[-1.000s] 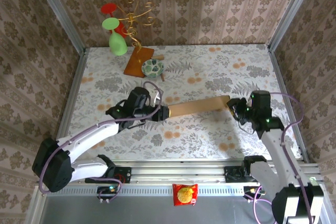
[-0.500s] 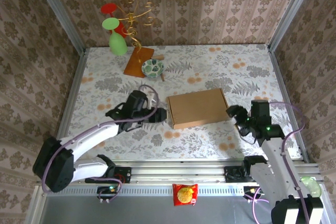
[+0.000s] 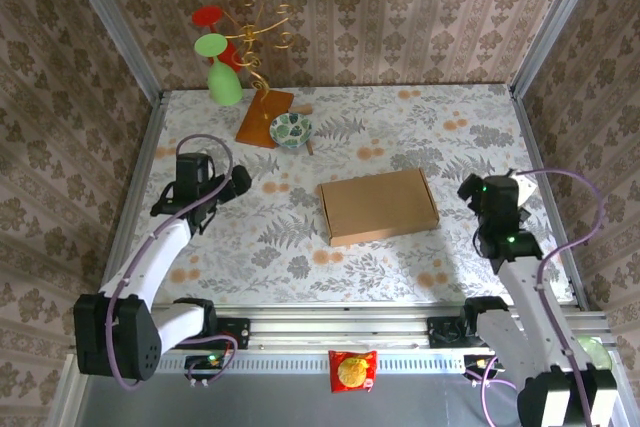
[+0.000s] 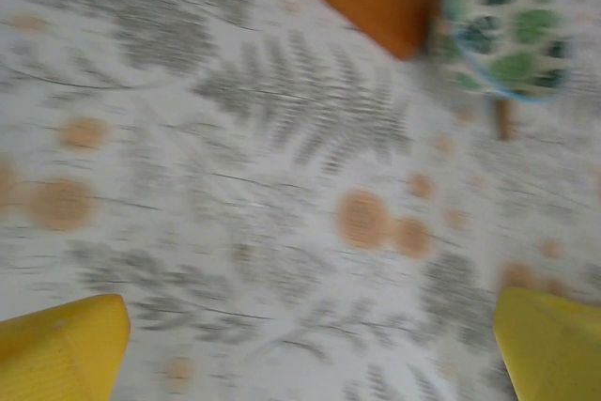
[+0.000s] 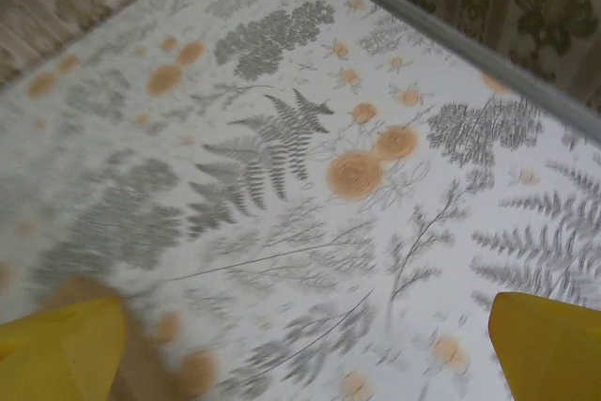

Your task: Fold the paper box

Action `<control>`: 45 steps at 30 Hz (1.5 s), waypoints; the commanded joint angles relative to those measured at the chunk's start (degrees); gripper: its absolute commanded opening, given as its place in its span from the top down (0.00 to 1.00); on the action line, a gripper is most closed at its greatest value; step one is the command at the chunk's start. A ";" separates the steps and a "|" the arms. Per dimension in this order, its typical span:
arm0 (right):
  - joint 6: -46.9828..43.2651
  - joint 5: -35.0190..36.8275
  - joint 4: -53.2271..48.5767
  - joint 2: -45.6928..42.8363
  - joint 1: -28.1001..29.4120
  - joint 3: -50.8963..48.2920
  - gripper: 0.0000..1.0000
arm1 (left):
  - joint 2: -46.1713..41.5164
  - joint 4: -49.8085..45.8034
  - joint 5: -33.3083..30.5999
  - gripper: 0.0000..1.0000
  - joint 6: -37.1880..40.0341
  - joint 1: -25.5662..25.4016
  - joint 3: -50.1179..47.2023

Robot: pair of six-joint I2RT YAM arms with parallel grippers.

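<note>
White, floral-print bench (image 3: 400,127): carries every item listed.
Plain brown cardboard paper box (image 3: 378,206): a shallow closed rectangle lying flat between the two grippers, touching neither. It is near the right gripper (image 5: 305,345) and well apart from the left gripper (image 4: 310,345).
Left gripper: yellow fingers spread wide, nothing between them, over bare bench.
Right gripper: fingers likewise spread wide, empty.
Orange-brown base board of the gold wire stand (image 3: 264,117): beyond the left gripper.
Green-patterned round bowl (image 3: 290,129): against that board, ahead and right of the left gripper.
</note>
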 commanded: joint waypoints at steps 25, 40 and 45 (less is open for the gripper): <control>-24.38 -16.59 68.01 41.30 0.42 -8.26 0.00 | 22.02 63.22 11.88 0.00 31.09 13.19 -16.79; -25.59 -9.72 65.50 42.61 3.33 -6.28 0.00 | 24.65 71.85 -2.47 0.00 30.13 9.88 -20.80; -25.75 -9.64 65.65 42.46 3.40 -6.40 0.00 | 24.79 71.77 -3.77 0.00 30.68 9.28 -20.58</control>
